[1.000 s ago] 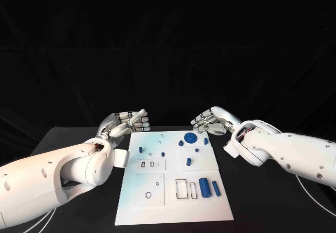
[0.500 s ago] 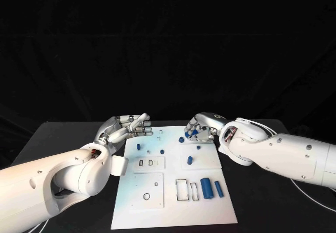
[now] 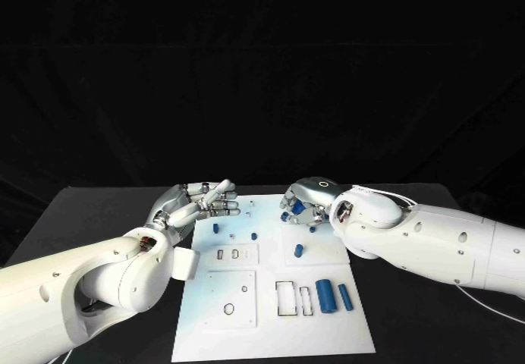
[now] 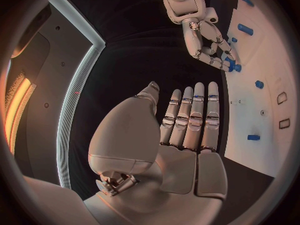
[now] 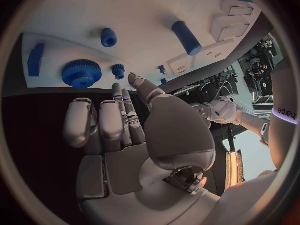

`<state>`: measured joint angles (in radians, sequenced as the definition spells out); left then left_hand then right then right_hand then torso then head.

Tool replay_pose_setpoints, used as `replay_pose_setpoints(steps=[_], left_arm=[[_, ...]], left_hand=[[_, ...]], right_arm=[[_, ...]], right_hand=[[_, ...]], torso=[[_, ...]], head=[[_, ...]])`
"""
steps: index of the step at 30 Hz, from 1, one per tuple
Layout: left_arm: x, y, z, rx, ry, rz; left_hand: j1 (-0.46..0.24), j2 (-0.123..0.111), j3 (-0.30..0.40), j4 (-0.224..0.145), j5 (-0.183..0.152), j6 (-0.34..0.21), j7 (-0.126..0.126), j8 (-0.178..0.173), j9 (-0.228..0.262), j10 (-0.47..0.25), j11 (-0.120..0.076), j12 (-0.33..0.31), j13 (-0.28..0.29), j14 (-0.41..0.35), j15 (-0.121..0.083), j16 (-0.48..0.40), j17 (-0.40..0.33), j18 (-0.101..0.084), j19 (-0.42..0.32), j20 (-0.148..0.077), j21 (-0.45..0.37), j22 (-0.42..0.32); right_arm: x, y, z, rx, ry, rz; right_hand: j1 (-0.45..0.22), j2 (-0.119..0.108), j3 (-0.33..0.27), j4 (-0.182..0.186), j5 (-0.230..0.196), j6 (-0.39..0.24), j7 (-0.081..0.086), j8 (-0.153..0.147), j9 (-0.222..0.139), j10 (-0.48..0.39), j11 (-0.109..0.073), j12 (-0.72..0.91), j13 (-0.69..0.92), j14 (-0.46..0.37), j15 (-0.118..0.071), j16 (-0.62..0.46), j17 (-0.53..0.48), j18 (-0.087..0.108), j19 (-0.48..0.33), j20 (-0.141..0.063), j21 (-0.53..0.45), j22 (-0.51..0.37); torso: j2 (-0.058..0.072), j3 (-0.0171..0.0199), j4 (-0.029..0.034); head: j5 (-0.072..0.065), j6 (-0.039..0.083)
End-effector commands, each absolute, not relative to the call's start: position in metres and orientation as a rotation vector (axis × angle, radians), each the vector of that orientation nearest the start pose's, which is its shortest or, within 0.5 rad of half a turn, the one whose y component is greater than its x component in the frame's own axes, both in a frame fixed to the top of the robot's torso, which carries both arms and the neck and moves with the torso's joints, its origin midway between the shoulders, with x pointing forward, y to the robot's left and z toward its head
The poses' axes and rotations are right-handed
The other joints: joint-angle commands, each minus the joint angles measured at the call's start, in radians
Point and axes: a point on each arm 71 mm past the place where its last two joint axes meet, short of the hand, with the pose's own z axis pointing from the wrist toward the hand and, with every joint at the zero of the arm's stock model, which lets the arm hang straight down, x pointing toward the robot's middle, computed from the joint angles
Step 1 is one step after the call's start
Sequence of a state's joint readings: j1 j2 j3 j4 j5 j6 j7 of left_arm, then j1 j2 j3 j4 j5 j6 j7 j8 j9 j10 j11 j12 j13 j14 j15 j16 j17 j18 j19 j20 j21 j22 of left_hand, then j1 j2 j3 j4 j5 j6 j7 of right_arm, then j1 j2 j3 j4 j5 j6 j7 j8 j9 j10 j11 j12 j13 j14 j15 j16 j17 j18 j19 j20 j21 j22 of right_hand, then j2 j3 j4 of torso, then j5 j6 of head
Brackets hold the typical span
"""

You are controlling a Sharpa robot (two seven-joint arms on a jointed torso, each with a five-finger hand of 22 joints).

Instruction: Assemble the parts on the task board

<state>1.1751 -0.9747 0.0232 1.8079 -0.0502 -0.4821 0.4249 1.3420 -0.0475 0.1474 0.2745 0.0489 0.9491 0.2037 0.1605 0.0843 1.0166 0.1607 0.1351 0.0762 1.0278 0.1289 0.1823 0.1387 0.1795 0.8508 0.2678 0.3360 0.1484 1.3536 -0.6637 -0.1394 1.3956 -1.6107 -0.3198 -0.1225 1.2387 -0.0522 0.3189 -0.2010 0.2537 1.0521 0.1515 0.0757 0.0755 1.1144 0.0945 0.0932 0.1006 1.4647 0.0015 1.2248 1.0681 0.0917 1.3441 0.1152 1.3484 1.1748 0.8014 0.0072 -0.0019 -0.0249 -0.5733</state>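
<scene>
The task board (image 3: 274, 303) lay in the middle of the black worktop (image 3: 88, 208), and by the look of it the assembly was at an early stage. Several blue parts appeared to stand in place toward the far end — a large gear (image 5: 81, 74), a smaller gear (image 5: 118, 70) just beside it and a short round peg (image 5: 109, 36) — while other pieces lay loose on the plate. On the near right a thick cylinder (image 3: 325, 290) and a thinner pin (image 3: 346, 296) rested side by side next to two outlined slots (image 3: 284, 294) that held nothing. A small block (image 3: 297, 249) sat mid-board and another small piece (image 3: 218, 226) near the left edge. The rounded cutout (image 3: 229, 308) at the near left was also unfilled.

The right hand (image 3: 306, 201) was over the far right corner of the board, fingers (image 4: 215, 60) bent down among the blue parts there. The left wrist view showed the fingertips touching or just at a blue piece, but whether they had actually pinched it I could not tell. The left hand (image 3: 200, 201) hovered at the far left edge of the board, fingers apart and holding nothing.

My judgement — most of the work was left: the loose cylinder, pin and blocks still needed seating, and the open slots showed where
</scene>
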Motion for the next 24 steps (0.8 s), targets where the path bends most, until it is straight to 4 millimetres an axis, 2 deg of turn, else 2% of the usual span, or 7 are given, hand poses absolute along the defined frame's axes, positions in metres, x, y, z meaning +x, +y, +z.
replay_pose_setpoints(steps=[1, 5, 13, 17, 24], left_arm=[[0.4379, 0.1962, -0.1381, -1.035, 1.342, -1.604], [0.4378, 0.1964, -0.138, -1.036, 1.344, -1.603], [0.4377, 0.1973, -0.1378, -1.037, 1.344, -1.601], [0.4375, 0.1979, -0.1375, -1.037, 1.344, -1.6], [0.4376, 0.1979, -0.1369, -1.036, 1.345, -1.602]], left_hand=[[0.009, 0.0, -0.006, -0.002, 0.004, 0.0, 0.0, -0.006, -0.001, -0.001, 0.002, -0.005, -0.001, 0.006, 0.0, -0.005, 0.001, 0.006, 0.009, 0.0, 0.006, 0.001], [0.009, 0.0, -0.007, -0.002, 0.003, 0.0, 0.0, -0.007, -0.002, -0.002, 0.003, -0.007, -0.002, 0.006, 0.0, -0.006, 0.001, 0.005, 0.009, -0.001, 0.006, 0.001], [0.009, 0.0, -0.007, -0.002, 0.003, -0.001, 0.0, -0.008, -0.002, -0.003, 0.003, -0.008, -0.002, 0.006, 0.001, -0.007, 0.001, 0.005, 0.01, -0.001, 0.007, 0.001], [0.009, 0.0, -0.008, -0.002, 0.003, -0.001, 0.001, -0.008, -0.002, -0.003, 0.003, -0.008, -0.002, 0.005, 0.001, -0.007, 0.001, 0.005, 0.01, -0.001, 0.007, 0.001], [0.009, 0.0, -0.008, -0.002, 0.003, -0.002, 0.001, -0.009, -0.002, -0.004, 0.004, -0.01, -0.002, 0.005, 0.001, -0.008, 0.001, 0.005, 0.01, -0.002, 0.007, 0.001]], right_arm=[[0.5193, -0.1412, -0.1489, -0.471, 1.544, 0.471], [0.5198, -0.1383, -0.1493, -0.483, 1.548, 0.453], [0.5209, -0.1364, -0.1503, -0.505, 1.564, 0.407], [0.5205, -0.1355, -0.1503, -0.514, 1.567, 0.393], [0.521, -0.1315, -0.1502, -0.525, 1.567, 0.39]], right_hand=[[0.0, -0.008, 0.004, 0.007, -0.005, -0.009, 0.0, -0.006, 0.002, -0.008, 0.0, 0.003, 0.001, 0.042, 0.007, 0.015, 0.016, -0.017, 0.011, 0.0, 0.011, 0.018], [0.001, -0.008, 0.008, 0.01, -0.005, -0.008, 0.0, -0.005, 0.002, -0.009, 0.0, 0.004, 0.002, 0.043, 0.008, 0.032, 0.034, -0.021, 0.021, 0.0, 0.024, 0.04], [0.001, -0.011, 0.016, 0.017, -0.008, -0.008, -0.001, -0.005, 0.002, -0.012, 0.0, 0.005, 0.003, 0.044, 0.009, 0.057, 0.059, -0.026, 0.036, 0.001, 0.043, 0.072], [0.001, -0.011, 0.018, 0.02, -0.01, -0.009, -0.002, -0.006, 0.002, -0.015, 0.001, 0.004, 0.003, 0.044, 0.009, 0.064, 0.066, -0.029, 0.043, 0.002, 0.052, 0.087], [0.001, -0.004, 0.027, 0.03, -0.014, 0.003, -0.003, 0.0, 0.005, -0.006, -0.001, 0.01, 0.006, 0.043, 0.009, 0.076, 0.075, -0.033, 0.054, 0.002, 0.065, 0.109]], torso=[[0.005, -0.0003, 0.0019], [0.009, -0.0006, 0.003], [0.014, -0.0014, 0.0039], [0.017, -0.0003, 0.0041], [0.021, -0.0011, 0.007]], head=[[0.005, 0.001], [0.004, 0.006], [0.006, 0.008], [0.005, 0.008], [0.004, 0.012]])
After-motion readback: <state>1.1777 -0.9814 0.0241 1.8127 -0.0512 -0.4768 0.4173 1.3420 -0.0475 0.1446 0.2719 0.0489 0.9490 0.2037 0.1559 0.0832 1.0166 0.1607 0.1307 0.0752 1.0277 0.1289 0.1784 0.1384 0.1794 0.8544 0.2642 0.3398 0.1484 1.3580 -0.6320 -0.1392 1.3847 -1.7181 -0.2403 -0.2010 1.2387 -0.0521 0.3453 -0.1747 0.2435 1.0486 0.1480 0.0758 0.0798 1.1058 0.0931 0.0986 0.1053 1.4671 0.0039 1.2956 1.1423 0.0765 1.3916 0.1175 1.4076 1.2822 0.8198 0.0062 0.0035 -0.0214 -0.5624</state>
